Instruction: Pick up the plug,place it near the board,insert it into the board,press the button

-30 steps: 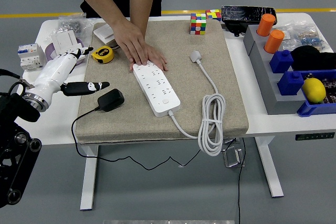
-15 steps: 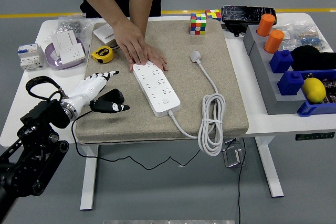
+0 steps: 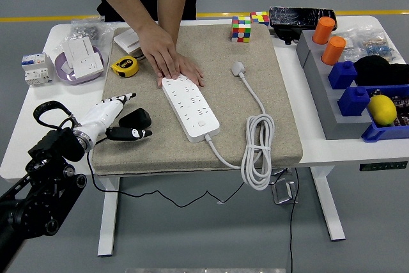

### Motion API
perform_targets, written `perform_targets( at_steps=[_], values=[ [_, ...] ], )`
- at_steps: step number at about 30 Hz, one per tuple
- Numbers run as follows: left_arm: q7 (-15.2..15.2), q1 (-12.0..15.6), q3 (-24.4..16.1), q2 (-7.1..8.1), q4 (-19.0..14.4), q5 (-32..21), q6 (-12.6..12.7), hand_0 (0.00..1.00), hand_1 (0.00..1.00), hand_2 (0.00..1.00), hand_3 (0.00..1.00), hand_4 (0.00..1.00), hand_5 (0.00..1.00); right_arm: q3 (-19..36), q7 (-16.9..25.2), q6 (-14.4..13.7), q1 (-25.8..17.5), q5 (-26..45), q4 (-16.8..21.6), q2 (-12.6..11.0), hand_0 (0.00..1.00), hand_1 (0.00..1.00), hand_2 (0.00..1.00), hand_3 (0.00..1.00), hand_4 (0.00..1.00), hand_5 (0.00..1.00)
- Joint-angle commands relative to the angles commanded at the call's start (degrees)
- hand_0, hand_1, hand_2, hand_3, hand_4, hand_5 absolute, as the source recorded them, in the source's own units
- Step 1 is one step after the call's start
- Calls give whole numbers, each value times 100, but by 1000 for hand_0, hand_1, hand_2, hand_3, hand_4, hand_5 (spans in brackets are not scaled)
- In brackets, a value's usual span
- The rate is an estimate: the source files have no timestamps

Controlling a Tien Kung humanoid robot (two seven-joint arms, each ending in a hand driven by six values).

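While the left hand (image 3: 108,119) spreads its fingers (image 3: 131,133) open around it, the black, blocky plug (image 3: 135,117) lies ungrasped.

White power strip (image 3: 190,107) and coiled white cord (image 3: 257,151) on beige mat (image 3: 281,94); black plug adapter (image 3: 135,117); yellow tape measure (image 3: 124,66); multicoloured cubes (image 3: 241,29); orange caps (image 3: 333,50); blue bins (image 3: 354,100); yellow lemon (image 3: 383,110).
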Motion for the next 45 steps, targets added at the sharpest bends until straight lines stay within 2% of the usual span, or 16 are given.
perform_targets(
  at_steps=[4, 5, 10, 11, 16, 18, 34, 35, 40, 41, 45],
  values=[
    [10, 0, 13, -14, 64, 0, 62, 897, 930, 877, 914, 998, 609, 0, 2, -1, 9, -1, 2, -4, 847, 770, 737, 767, 998, 934],
    [10, 2, 26, -16, 81, 0, 117, 846, 866, 730, 795, 998, 615, -6, 2, 0, 7, 2, 3, -6, 847, 770, 737, 767, 998, 934],
    [8, -28, 20, -39, 248, 0, 286, 846, 866, 730, 795, 998, 615, -18, 6, -2, -1, 22, 1, -14, 847, 770, 737, 767, 998, 934],
    [3, -38, 16, -41, 277, 0, 306, 852, 850, 676, 746, 998, 623, -22, 6, -2, -1, 28, 1, -14, 847, 770, 736, 767, 998, 936],
    [-11, -96, -5, -58, 402, 0, 380, 852, 850, 676, 746, 998, 623, -17, 7, -3, 6, 33, 4, -12, 847, 770, 736, 767, 998, 936],
    [-9, -116, -15, -65, 432, 0, 385, 850, 848, 648, 714, 998, 629, -18, 8, -1, 12, 36, 3, -9, 847, 770, 736, 767, 998, 937],
    [6, -132, -60, -91, 504, 0, 445, 829, 797, 597, 670, 998, 631, -22, 18, -5, 11, 69, 1, -9, 847, 770, 736, 767, 998, 939],
    [14, -136, -67, -94, 509, 0, 445, 785, 718, 576, 661, 998, 632, -26, 21, -5, 15, 78, 1, -9, 847, 770, 736, 767, 998, 944],
    [31, -144, -76, -100, 512, 0, 570, 785, 718, 576, 661, 998, 632, -24, 25, -11, 23, 93, 2, -12, 847, 770, 736, 767, 998, 944],
    [37, -145, -80, -100, 514, 0, 591, 701, 620, 545, 637, 998, 562, -24, 26, -12, 23, 97, 2, -12, 847, 770, 736, 767, 998, 949],
    [32, -151, -102, -99, 511, 0, 613, 701, 620, 545, 637, 998, 562, -16, 28, -15, 23, 99, 2, -11, 847, 770, 736, 767, 998, 949]
  ],
)
